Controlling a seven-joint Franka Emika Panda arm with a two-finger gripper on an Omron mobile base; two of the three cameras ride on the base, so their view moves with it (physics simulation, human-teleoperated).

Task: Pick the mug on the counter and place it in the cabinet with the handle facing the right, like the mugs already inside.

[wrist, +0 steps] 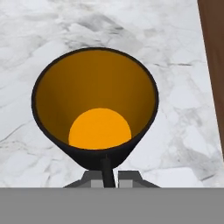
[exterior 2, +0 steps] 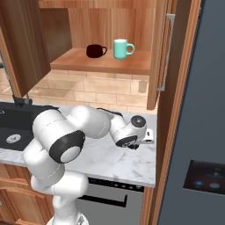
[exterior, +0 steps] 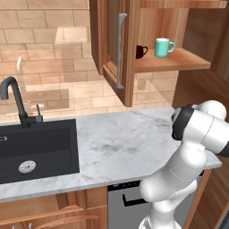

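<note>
Black-walled and orange inside, the mug (wrist: 95, 116) stood upright on the marble counter (wrist: 175, 109), its mouth straight below my camera. I had the gripper's fingers on either side of its handle, so the coming lift was upward toward the cabinet (exterior 2: 101, 61) shelf.

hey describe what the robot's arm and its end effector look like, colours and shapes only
The arm is built of glossy white, rounded, bulbous segments with dark grey to black bands and caps at the joints. The end effector has a round dark grey wrist section and two small, flat, grey finger tips. No loose cables or markings are visible.
</note>
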